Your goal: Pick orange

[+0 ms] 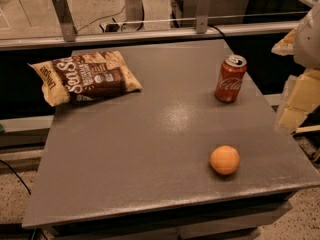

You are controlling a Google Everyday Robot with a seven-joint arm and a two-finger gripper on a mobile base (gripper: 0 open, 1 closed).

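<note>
1 can behind orange; gripper right of table.

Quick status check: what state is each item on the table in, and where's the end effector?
orange: sitting loose, front right, ungrasped.
soda can: upright, back right.
chip bag: lying flat, back left.
end effector: at the view's right edge, apart from the orange.

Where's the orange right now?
In the camera view the orange sits front-right on the grey table, in front of the red soda can. The robot's hand hangs beyond the table's right edge, not touching it.
</note>
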